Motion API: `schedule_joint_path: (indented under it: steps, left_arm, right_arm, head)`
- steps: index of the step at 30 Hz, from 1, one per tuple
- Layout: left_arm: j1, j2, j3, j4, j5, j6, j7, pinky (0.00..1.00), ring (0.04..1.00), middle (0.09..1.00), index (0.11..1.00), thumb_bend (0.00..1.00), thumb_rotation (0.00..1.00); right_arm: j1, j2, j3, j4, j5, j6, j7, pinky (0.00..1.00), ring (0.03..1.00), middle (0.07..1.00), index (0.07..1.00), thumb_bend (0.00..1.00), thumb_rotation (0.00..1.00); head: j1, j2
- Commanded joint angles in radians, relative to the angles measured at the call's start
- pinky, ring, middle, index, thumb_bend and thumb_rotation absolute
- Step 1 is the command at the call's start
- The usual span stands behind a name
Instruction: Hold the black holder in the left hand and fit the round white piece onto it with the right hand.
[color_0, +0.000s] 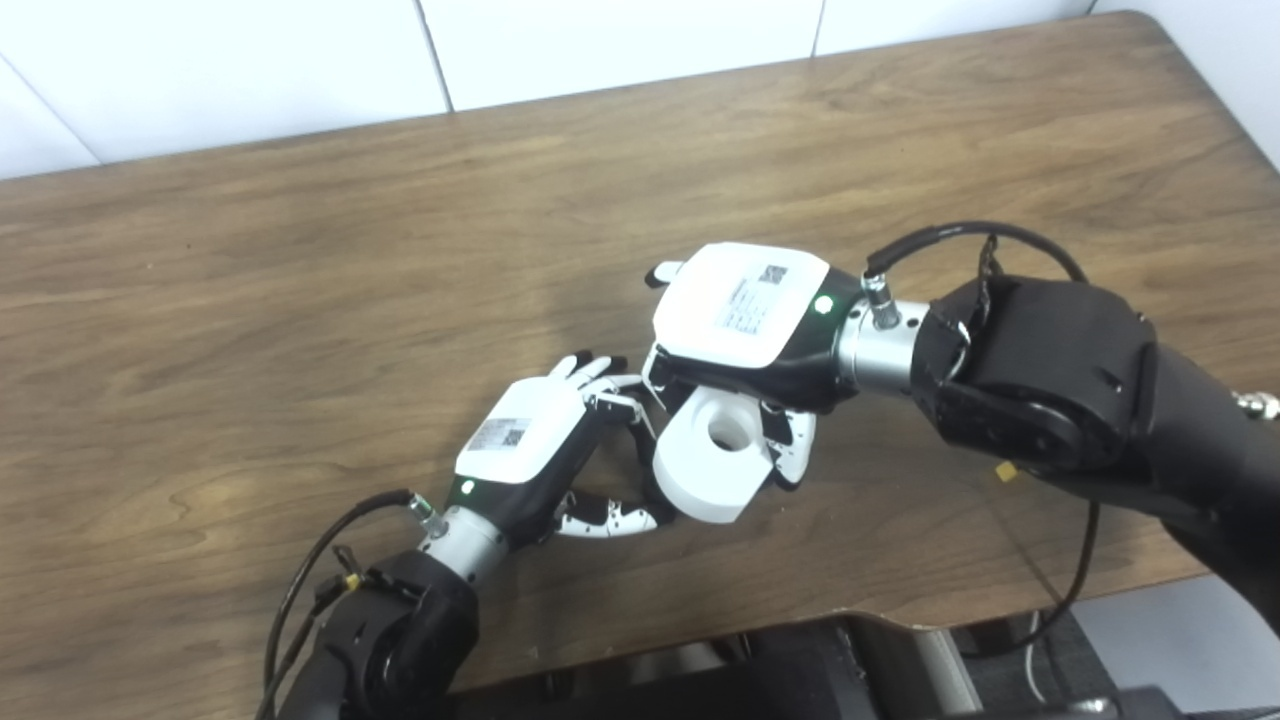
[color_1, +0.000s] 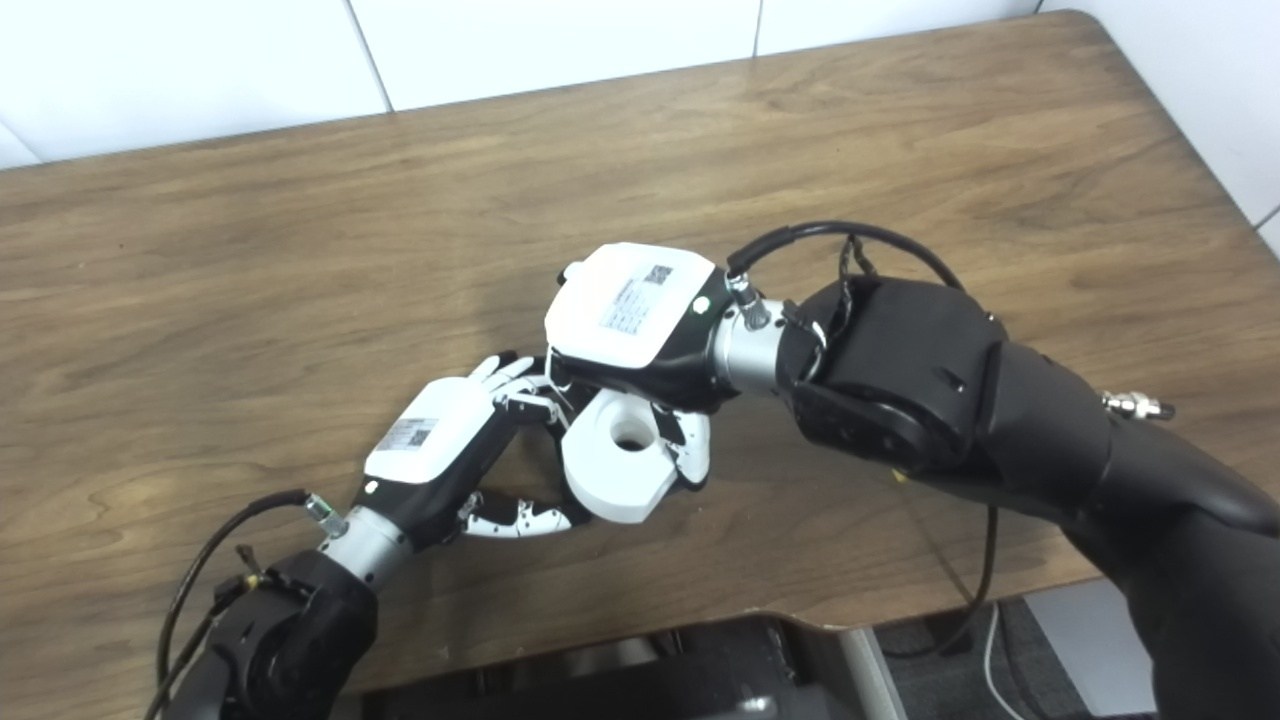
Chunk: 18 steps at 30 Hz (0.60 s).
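While my two hands meet over the near middle of the brown wooden table (color_0: 300, 260), the round white plastic piece (color_0: 712, 455) shows as a thick, matte disc with a round hole through its centre and one flattened edge on its near right side, its holed face tilted up towards my head. It sits at the near side of my right hand (color_0: 745, 325), whose white-backed shell covers its far edge; my right thumb lies along its right side and the fingers reach past its far left side, holding it off the table. My left hand (color_0: 535, 450) lies just to the left of the piece, its fingers (color_0: 610, 385) bent towards it and its thumb (color_0: 610, 520) reaching under the near left rim, touching or very nearly so. The black holder is hard to make out: only dark shapes show between my left fingers and the white piece, so I cannot tell whether my left hand is closed on it or merely cupped, nor whether the piece is already seated.
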Motion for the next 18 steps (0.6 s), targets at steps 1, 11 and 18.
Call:
schedule_joint_path:
  steps: [1, 11, 18]
  left_arm:
    - [0.001, -0.005, -0.024, 0.021, 0.005, 0.008, -0.056, 1.00, 0.944, 0.824, 0.487, 0.52, 0.06]
    - [-0.002, -0.006, -0.025, 0.026, 0.007, 0.011, -0.056, 1.00, 0.942, 0.823, 0.487, 0.52, 0.06]
    - [-0.007, -0.007, -0.029, 0.025, 0.010, 0.020, -0.066, 1.00, 0.945, 0.823, 0.487, 0.52, 0.06]
  right_arm:
    - [-0.020, -0.015, 0.011, -0.005, 0.007, 0.009, 0.100, 0.97, 0.771, 0.631, 0.636, 0.89, 0.27]
    - [-0.064, -0.036, 0.018, -0.004, 0.046, 0.043, 0.100, 0.97, 0.774, 0.689, 0.650, 0.92, 0.31]
    - [-0.076, -0.039, 0.011, -0.010, 0.066, 0.061, 0.101, 0.96, 0.781, 0.693, 0.684, 0.97, 0.34]
  head:
    - [0.000, -0.002]
    - [-0.001, 0.000]
    - [0.002, 0.000]
